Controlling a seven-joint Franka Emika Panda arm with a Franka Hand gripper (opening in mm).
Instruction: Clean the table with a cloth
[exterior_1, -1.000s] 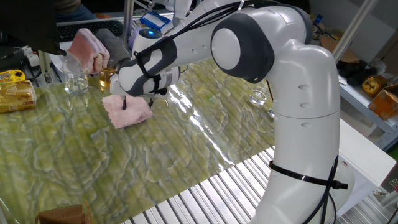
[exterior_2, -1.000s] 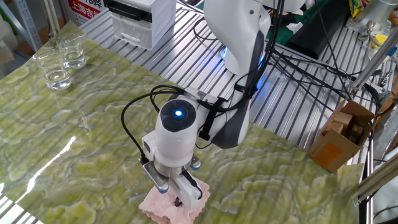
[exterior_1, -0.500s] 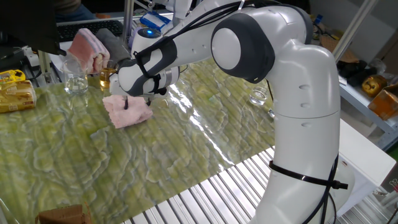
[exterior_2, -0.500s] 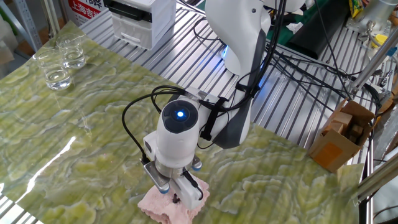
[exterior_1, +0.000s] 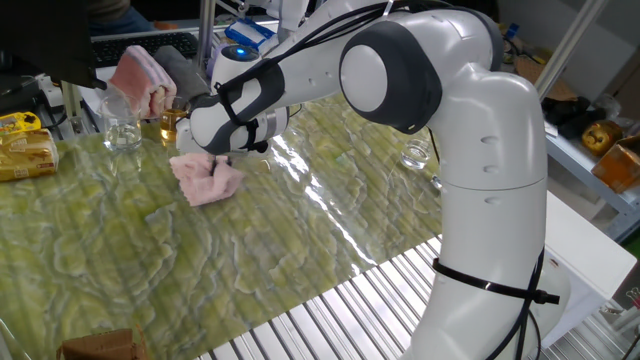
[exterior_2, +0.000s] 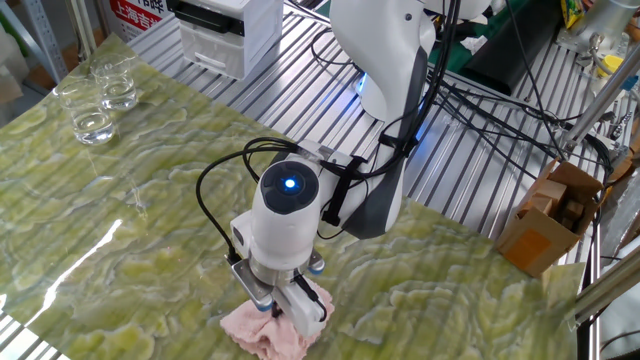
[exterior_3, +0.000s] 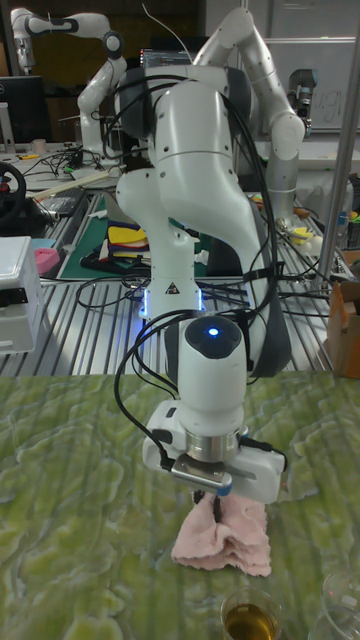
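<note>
The pale pink fluffy cloth (exterior_1: 205, 180) lies bunched and creased on the yellow-green marbled table (exterior_1: 150, 262), toward its far left in one fixed view. My gripper (exterior_1: 212, 161) points straight down onto it and is still open, just starting to close on the cloth. From the other side, the cloth (exterior_2: 268, 332) shows crumpled under the gripper (exterior_2: 283, 313), near the lower edge of the table (exterior_2: 150, 230). In the tall view the cloth (exterior_3: 226, 536) hangs in folds just below the gripper (exterior_3: 215, 499), its bottom resting on the table (exterior_3: 80, 480).
Behind the cloth stand a glass of amber liquid (exterior_1: 172, 122), a clear beaker (exterior_1: 122, 131) and a folded pink-and-white towel (exterior_1: 145, 80). Yellow packets (exterior_1: 25, 146) lie at the far left. Another glass (exterior_1: 415, 155) stands by the arm's base. Two glasses (exterior_2: 96, 101) stand at a corner.
The fingers are just starting to close on the cloth. It lay flat under the open fingers a second ago and is now pulled into a crumpled bunch. The arm has barely moved.
</note>
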